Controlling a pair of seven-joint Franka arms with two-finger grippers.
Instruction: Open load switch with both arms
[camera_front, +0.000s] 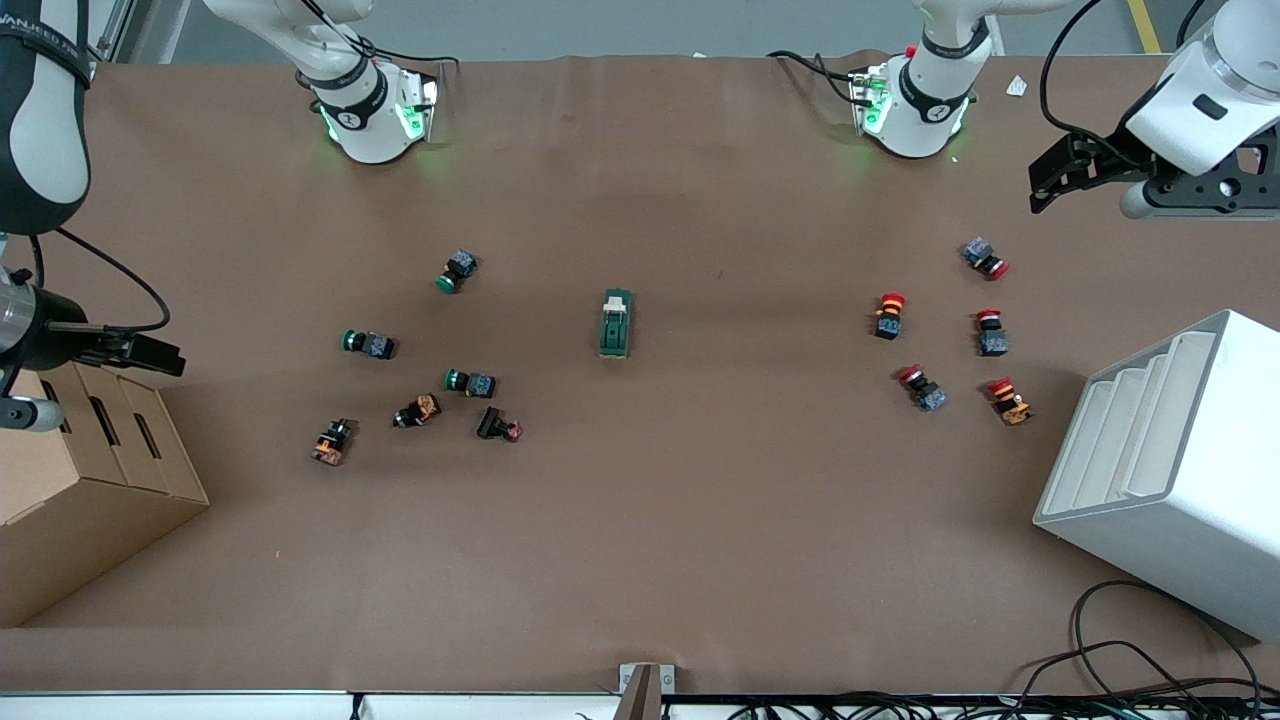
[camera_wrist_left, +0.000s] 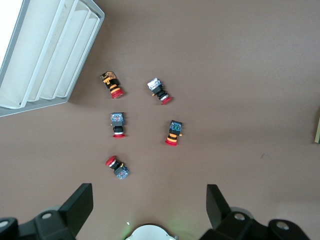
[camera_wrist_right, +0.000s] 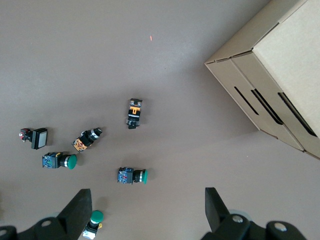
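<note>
While the load switch (camera_front: 616, 324) lies untouched mid-table, you see both arms wait; left gripper (camera_wrist_left: 149, 207) spread above red buttons (camera_wrist_left: 142, 121); right gripper (camera_wrist_right: 146, 210) spread above green buttons (camera_wrist_right: 95, 170).

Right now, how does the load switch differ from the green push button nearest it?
The load switch is a long dark green rectangular block with a white tab at one end; the green push button is shorter, with a round green cap on a dark body. The switch lies alone at mid-table; the button is one of a cluster toward the right arm's end. Neither is touched by a gripper.
</note>
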